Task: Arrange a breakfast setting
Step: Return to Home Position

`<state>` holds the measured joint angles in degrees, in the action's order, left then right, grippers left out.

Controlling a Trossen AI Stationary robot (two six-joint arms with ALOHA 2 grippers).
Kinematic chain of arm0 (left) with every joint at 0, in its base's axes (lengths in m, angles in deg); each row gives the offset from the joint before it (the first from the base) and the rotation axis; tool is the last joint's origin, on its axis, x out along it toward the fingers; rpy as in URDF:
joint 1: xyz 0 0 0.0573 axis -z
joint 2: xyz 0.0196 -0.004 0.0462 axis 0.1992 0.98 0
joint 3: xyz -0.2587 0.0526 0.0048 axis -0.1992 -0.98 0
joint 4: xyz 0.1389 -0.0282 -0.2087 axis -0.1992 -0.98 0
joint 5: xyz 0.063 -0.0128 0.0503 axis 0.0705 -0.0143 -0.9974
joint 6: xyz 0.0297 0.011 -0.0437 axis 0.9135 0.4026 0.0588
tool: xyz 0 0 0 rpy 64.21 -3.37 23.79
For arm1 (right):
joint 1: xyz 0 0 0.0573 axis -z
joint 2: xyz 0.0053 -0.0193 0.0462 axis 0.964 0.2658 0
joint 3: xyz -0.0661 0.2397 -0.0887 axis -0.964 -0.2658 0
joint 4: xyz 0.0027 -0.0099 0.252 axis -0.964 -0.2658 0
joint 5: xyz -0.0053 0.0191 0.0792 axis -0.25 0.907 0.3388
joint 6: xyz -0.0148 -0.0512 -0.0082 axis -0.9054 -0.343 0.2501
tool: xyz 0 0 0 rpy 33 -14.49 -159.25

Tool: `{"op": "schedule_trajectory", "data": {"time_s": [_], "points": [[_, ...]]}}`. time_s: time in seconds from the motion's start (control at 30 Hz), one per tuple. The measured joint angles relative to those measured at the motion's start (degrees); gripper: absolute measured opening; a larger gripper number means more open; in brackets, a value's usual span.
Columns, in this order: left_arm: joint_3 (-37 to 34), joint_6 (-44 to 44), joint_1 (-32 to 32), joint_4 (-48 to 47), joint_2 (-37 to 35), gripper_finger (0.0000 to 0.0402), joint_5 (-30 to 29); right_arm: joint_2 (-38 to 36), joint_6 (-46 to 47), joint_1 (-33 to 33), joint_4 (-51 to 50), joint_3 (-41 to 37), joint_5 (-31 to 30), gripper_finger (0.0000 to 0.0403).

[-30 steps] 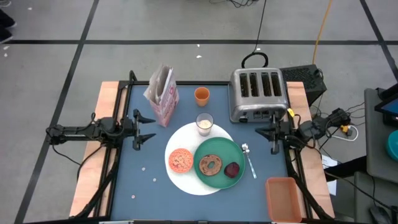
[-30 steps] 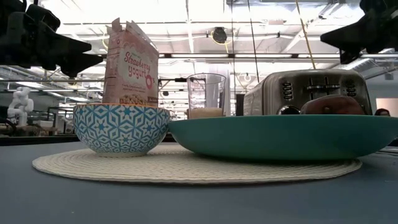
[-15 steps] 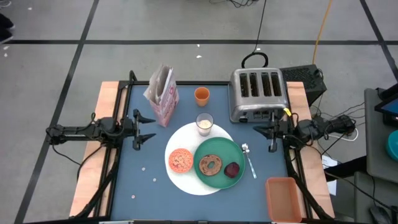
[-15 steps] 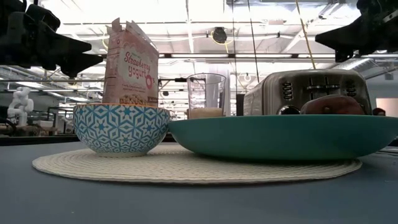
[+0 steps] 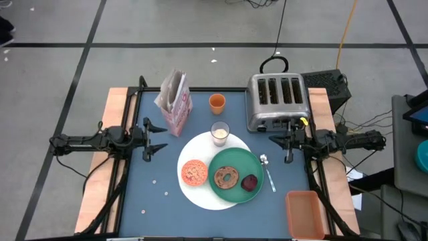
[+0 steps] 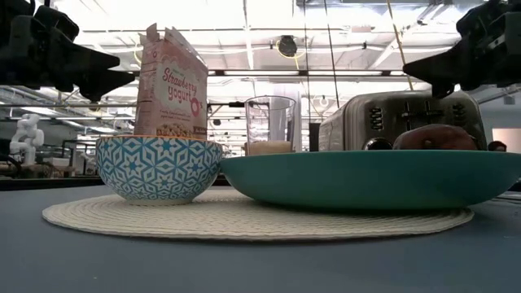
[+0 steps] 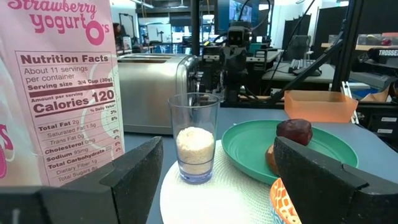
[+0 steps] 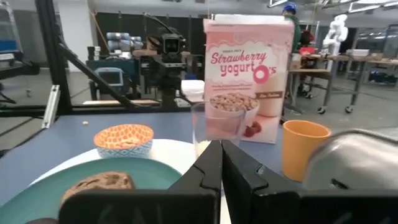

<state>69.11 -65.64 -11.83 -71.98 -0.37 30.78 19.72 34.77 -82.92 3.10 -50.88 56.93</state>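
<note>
The large white round plate [image 5: 200,191] lies at the table's middle. On it rest the green plate [image 5: 235,164], holding the bagel [image 5: 226,177] and the dark-red fruit [image 5: 249,182], and the orange-patterned bowl [image 5: 194,173]. The glass [image 5: 220,132] stands at the white plate's far edge. The spoon [image 5: 267,171] lies on the table right of the plates. The orange cup [image 5: 217,102] and the pink cereal box [image 5: 175,102] stand farther back. My left gripper [image 5: 162,138] is open and empty, left of the plates. My right gripper [image 5: 275,140] is shut and empty, in front of the toaster, above the table beyond the spoon's far end.
The silver toaster [image 5: 277,100] stands at the back right, close behind my right gripper. The tan bin [image 5: 306,213] sits at the near right corner. A few small crumbs [image 5: 155,181] lie on the blue table at the near left.
My right gripper has moved a little toward the table's left edge and slightly down, along the toaster's front, staying shut. The left arm and all the tableware have kept still.
</note>
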Motion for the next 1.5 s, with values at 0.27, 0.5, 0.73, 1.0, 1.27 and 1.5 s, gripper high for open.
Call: {"op": "schedule_trajectory", "data": {"time_s": [0.27, 0.5, 0.73, 1.0, 1.27, 1.5], "points": [[0.0, 0.0, 0.0, -0.1, 0.0, 0.0308, 0.0, 0.1, -1.8, 1.4, -0.5, 0.0, 0.0, 0.0000], [0.0, -1.2, 0.0, -0.2, 0.0, 0.0308, 0.0, 0.1, -1.5, 1.4, -0.5, -0.1, 0.0, 0.0008], [0.0, -1.2, 0.0, -0.2, 0.0, 0.0308, 0.0, 0.1, -0.5, 1.4, 2.8, -0.3, -0.2, 0.0010], [0.0, -1.2, 0.0, -0.2, 0.0, 0.0308, 0.0, 0.1, -0.5, 1.4, 5.3, -0.4, -0.2, 0.0011], [0.0, -1.3, 0.0, -0.2, 0.0, 0.0308, 0.0, 0.1, -0.5, 1.4, 5.5, -0.4, -0.2, 0.0011], [0.0, -1.2, 0.0, -0.2, 0.0, 0.0308, 0.0, 0.1, -0.5, 1.4, 5.8, -0.3, -0.2, 0.0011]]}}
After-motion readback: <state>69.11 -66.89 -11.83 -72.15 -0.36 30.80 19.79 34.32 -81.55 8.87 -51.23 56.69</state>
